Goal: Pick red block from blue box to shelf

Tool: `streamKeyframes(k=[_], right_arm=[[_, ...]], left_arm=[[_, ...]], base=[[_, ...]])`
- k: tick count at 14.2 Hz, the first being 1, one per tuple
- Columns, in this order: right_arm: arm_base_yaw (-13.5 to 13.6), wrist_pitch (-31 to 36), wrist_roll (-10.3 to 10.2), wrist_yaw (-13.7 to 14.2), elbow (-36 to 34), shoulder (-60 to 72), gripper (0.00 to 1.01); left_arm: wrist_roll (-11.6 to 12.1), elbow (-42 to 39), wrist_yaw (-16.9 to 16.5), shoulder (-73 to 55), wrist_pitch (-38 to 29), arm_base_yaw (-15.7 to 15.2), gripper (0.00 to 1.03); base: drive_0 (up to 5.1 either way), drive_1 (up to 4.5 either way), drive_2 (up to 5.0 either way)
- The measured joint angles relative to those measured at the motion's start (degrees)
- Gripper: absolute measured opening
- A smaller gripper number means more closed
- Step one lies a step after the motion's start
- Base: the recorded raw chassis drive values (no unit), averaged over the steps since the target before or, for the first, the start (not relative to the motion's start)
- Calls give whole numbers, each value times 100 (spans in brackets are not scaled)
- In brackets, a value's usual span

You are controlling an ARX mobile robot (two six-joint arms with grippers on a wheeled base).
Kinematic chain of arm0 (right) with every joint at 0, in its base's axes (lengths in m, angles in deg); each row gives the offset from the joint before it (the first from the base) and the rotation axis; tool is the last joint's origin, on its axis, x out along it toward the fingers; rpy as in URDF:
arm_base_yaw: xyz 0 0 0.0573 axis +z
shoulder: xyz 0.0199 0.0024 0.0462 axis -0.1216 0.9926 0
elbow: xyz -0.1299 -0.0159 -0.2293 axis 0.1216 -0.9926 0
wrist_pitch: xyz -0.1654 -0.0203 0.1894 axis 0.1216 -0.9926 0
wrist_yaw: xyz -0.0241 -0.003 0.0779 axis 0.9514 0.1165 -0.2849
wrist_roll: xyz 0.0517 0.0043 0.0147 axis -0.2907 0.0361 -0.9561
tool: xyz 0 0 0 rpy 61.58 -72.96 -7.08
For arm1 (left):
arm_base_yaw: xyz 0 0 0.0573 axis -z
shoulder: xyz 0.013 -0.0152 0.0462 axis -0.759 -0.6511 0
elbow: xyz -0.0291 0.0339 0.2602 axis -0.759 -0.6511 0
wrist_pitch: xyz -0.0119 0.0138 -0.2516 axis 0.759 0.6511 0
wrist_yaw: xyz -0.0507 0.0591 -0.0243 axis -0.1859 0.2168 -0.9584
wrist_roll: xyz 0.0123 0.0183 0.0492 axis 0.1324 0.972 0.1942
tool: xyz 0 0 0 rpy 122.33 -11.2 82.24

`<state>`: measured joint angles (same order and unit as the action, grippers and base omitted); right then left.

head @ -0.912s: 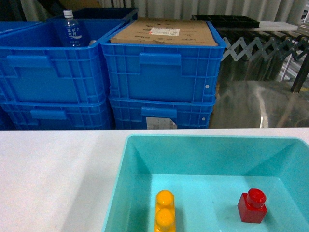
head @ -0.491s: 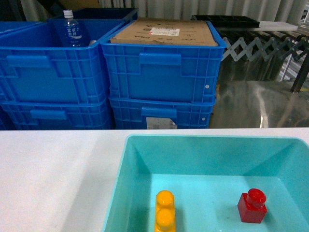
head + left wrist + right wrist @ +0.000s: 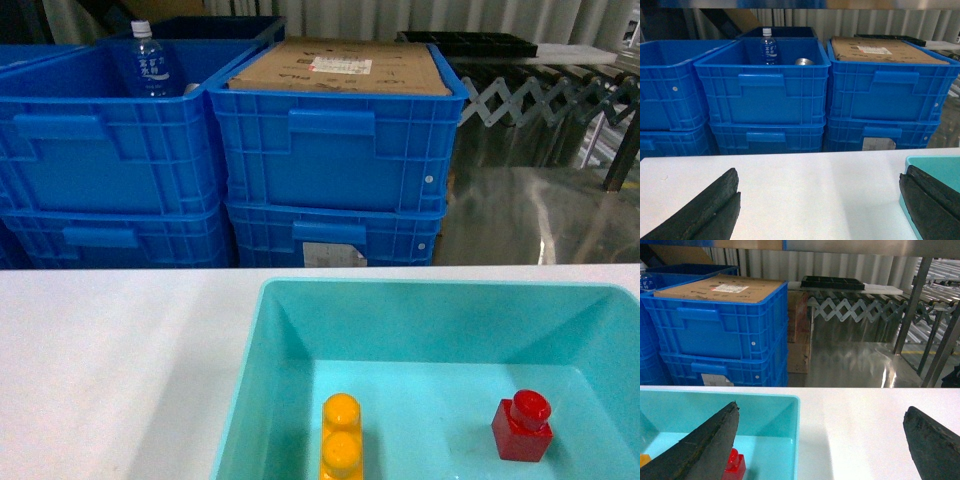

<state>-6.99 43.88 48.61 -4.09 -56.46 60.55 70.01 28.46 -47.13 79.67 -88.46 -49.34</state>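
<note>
The red block [image 3: 522, 427] sits stud-up on the floor of the blue box [image 3: 420, 292], toward its right side, on the white table. In the right wrist view the red block [image 3: 735, 465] is half hidden behind my left finger [image 3: 705, 450]. My right gripper [image 3: 820, 442] stands open over the table, straddling the blue box's [image 3: 715, 410] right rim. Left of the blue box [image 3: 940, 165], my left gripper [image 3: 820, 202] is open over bare table with nothing between its fingers. Dark uprights [image 3: 914, 300] at the right look like part of the roller conveyor. Neither gripper shows in the head view.
A yellow-orange two-stud brick [image 3: 342, 436] lies in the box, left of the red block. Stacked dark blue crates [image 3: 330, 160] stand behind the table, one holding a bottle [image 3: 148, 62], one covered with cardboard [image 3: 340, 68]. An accordion roller conveyor [image 3: 865, 310] stands at the back right.
</note>
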Motion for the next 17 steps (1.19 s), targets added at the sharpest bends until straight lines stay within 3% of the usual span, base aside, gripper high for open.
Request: streamKeyframes(k=[3,4,5,6,7,8,10,13,17], right_arm=[[0,2,0,0,0,0,98],[107,-66,-39,127,0,15,98],[535,114,-164,452,2,267,98],[1156,640,-345,809,13,911,98],[1628,1252,-422,951,114,1788,98],[1801,1779,-494,925,350,2577,98],[1751,2490,-702,748,1176,4194,98],[1744,2441,-1014,234,1816,5901,98],[1725,2511,-1021,-33,2376,6771,98]], left_arm=[[0,0,0,0,0,0,98],[0,0,0,0,0,0,98],[0,0,0,0,0,0,98],[0,0,0,0,-2,0,98],[0,0,0,0,0,0,98],[0,0,0,0,0,0,98],[0,0,0,0,0,0,98],[0,0,0,0,0,0,98],[0,0,0,0,-2,0,98]], base=[[0,0,0],[0,0,0],[0,0,0],[0,0,0],[0,0,0],[0,0,0],[0,0,0],[0,0,0],[0,0,0]])
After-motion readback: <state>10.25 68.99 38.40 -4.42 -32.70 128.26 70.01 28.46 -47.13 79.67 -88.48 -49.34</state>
